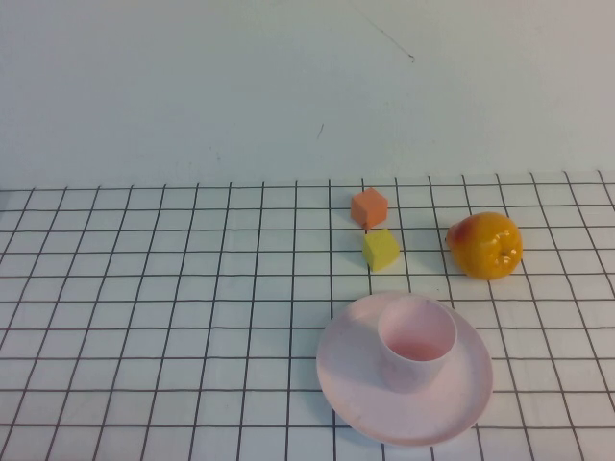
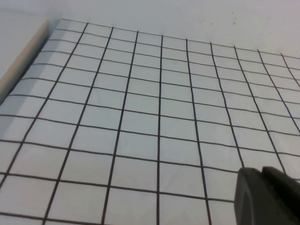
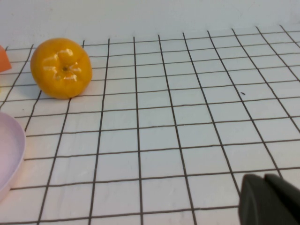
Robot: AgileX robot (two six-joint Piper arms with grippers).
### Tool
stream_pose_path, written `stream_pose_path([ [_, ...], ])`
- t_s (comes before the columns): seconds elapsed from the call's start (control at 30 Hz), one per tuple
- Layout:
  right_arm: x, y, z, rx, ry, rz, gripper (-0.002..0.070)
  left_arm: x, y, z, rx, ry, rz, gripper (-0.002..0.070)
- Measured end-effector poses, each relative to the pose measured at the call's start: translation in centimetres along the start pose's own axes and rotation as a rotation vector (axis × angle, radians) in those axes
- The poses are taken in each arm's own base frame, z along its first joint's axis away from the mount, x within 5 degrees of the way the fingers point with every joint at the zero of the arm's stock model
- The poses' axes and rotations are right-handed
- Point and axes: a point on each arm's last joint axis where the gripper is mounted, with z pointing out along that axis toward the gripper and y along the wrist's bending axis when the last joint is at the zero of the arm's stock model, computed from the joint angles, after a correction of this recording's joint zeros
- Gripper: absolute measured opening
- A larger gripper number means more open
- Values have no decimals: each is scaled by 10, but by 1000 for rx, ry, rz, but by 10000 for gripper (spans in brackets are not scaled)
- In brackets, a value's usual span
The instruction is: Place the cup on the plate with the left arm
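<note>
Sitting upright on the plate [image 1: 344, 379], the cup [image 1: 416, 341] is lying well apart from both sets of jaws and touching neither. Only a dark tip of the left gripper [image 2: 268, 196] is showing in its wrist view, hanging over bare gridded table [image 2: 140, 117] with cup and plate nowhere near it, and its jaws are standing shut on nothing. The right gripper [image 3: 271, 199] is likewise showing just a dark tip, shut on nothing, with the plate's edge [image 3: 10, 154] and an orange fruit [image 3: 61, 68] lying well beyond it; an orange block [image 1: 369, 207] and a yellow block [image 1: 381, 249] are resting behind the plate.
</note>
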Motion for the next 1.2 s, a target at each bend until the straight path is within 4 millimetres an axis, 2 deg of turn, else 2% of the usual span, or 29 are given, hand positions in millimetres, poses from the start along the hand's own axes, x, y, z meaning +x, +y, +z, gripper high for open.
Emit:
stream_pose_path([
  [0.33, 0, 0, 0, 0, 0, 0, -2, 1, -2, 0, 38, 6, 216, -1],
  [1.2, 0, 0, 0, 0, 0, 0, -2, 1, -4, 0, 56, 9, 191, -2],
])
